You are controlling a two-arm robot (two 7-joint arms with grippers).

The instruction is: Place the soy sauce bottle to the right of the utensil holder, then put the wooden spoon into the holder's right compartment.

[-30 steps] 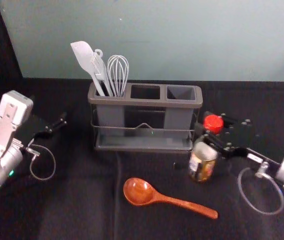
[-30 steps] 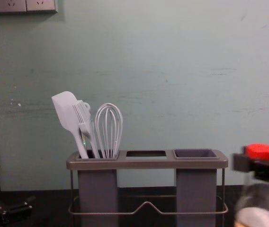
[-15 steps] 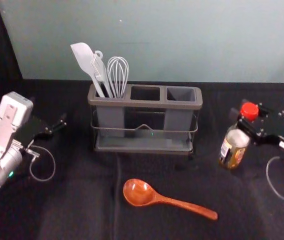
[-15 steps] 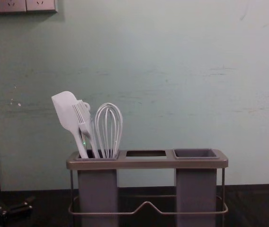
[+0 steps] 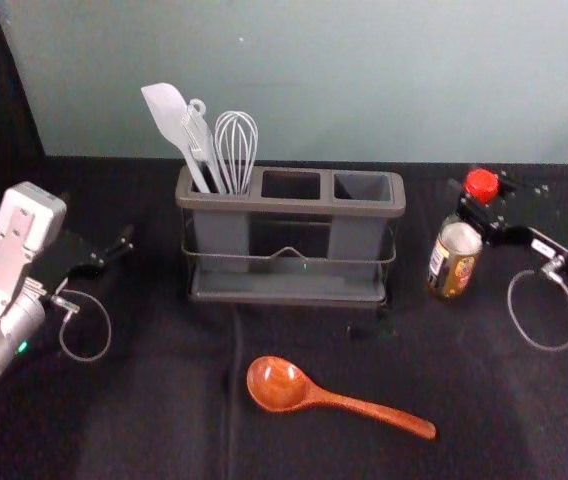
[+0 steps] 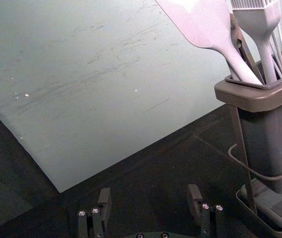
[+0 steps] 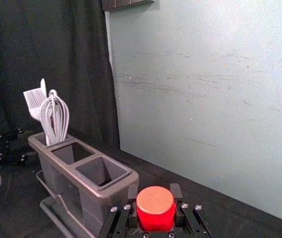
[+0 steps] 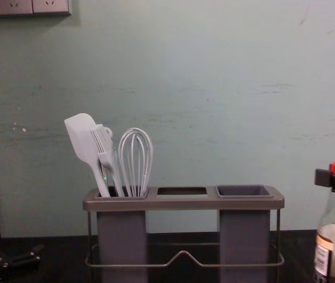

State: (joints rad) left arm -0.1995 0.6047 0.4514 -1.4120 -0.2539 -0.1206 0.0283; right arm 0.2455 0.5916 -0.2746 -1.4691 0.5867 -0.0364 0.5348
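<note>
Inside the closed-up right end effector [image 7: 154, 193], the soy sauce bottle [image 5: 453, 264] is pinched up top, probably so its base lands first. Left of that grip: utensil holder [image 5: 289, 206], wooden spoon [image 5: 278, 384] (closer in), then the parked, wide-open left end effector [image 6: 149, 193].

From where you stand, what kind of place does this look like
Probably a robot test bench dressed as a kitchen counter: a utensil holder with a whisk, a wooden spoon on black cloth, and a robot gripper at a red-capped bottle.
</note>
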